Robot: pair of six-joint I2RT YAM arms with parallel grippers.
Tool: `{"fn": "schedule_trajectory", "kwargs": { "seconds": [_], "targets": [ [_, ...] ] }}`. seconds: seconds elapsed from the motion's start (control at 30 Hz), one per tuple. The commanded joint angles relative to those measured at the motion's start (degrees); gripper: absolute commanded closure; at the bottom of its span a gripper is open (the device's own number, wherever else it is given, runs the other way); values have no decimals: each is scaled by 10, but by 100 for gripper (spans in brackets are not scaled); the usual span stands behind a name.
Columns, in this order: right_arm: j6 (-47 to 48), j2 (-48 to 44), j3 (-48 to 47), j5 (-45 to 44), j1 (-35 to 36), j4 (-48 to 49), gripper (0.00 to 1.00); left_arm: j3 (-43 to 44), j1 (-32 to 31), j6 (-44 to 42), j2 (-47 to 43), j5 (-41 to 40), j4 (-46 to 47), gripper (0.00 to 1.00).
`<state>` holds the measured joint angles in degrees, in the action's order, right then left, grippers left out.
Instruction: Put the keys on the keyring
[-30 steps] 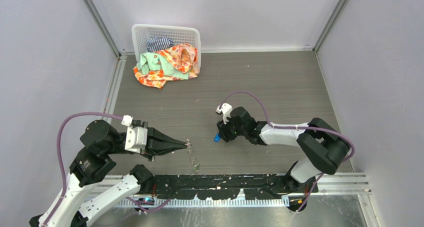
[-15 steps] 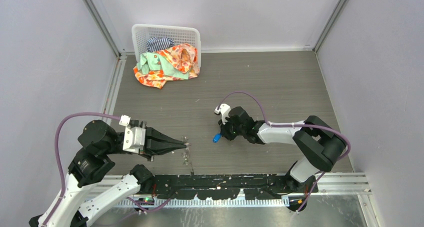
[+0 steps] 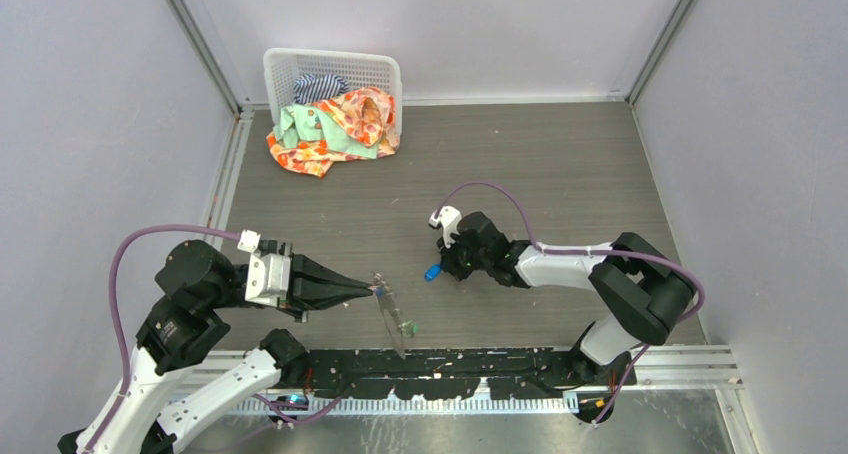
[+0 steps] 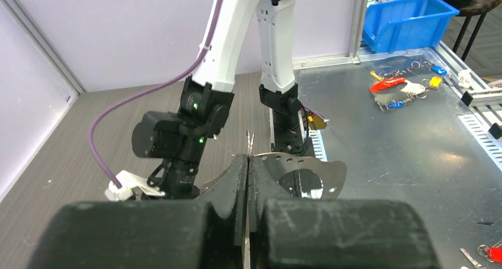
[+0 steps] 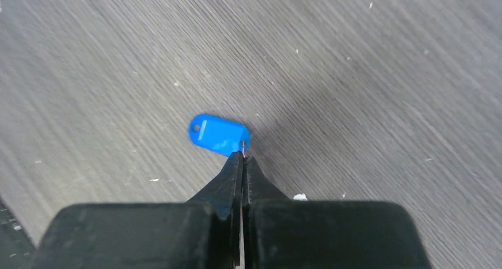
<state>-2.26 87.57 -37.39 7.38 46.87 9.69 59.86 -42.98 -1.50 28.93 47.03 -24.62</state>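
Note:
My left gripper [image 3: 378, 290] is shut on the keyring [image 3: 392, 319], a flat silvery metal plate with holes along its edge that slants from the fingertips towards the table's front edge. The green key [image 3: 411, 327] sits against the plate's lower part; I cannot tell whether it is threaded on. In the left wrist view a sliver of wire [image 4: 251, 142] and the broad plate stick out past the shut left gripper [image 4: 248, 157]. My right gripper [image 3: 441, 268] is shut on the edge of the blue key [image 3: 432, 272], low over the table. In the right wrist view the blue key [image 5: 218, 134] juts left from the right gripper [image 5: 243, 156].
A white basket [image 3: 283, 67] spilling colourful clothes [image 3: 335, 126] stands at the back left. A black rail [image 3: 450, 362] runs along the table's front edge, just below the hanging plate. Grey walls close in both sides.
The keyring, earlier a faint scatter below the left fingertips, now shows as a slanted plate with the green key. The right gripper closed on the blue key.

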Motion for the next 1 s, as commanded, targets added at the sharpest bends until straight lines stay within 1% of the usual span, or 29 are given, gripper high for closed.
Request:
{"fn": "schedule_trajectory", "kwargs": {
  "seconds": [0.0, 0.1, 0.17, 0.23, 0.33, 0.47, 0.57, 0.77, 0.87, 0.97],
  "targets": [
    [-2, -113, -10, 6, 8, -10, 99, 15, 4, 4, 1, 10, 40, 100],
    [29, -211, -7, -28, 33, -36, 99, 12, 4, 6, 4, 24, 41, 100],
    [71, -277, -11, -32, 54, -57, 99, 10, 4, 11, 9, 39, 49, 100],
    [118, -332, -28, -7, 65, -88, 99, 14, 4, 30, 18, 60, 58, 100],
    [173, -379, -96, 25, 71, -174, 99, 25, 4, 46, 43, 86, 70, 100],
    [244, -387, -219, 48, 73, -287, 99, 38, 4, 65, 71, 100, 103, 100],
    [290, -384, -287, 65, 73, -345, 99, 40, 4, 81, 84, 98, 124, 100],
    [384, -384, -378, 136, 74, -426, 99, 32, 4, 139, 112, 123, 173, 100],
    [407, -371, -424, 186, 74, -467, 99, 26, 3, 148, 123, 135, 200, 100],
    [416, -354, -451, 233, 74, -484, 99, 23, -2, 140, 129, 147, 211, 100]
  ]
}}
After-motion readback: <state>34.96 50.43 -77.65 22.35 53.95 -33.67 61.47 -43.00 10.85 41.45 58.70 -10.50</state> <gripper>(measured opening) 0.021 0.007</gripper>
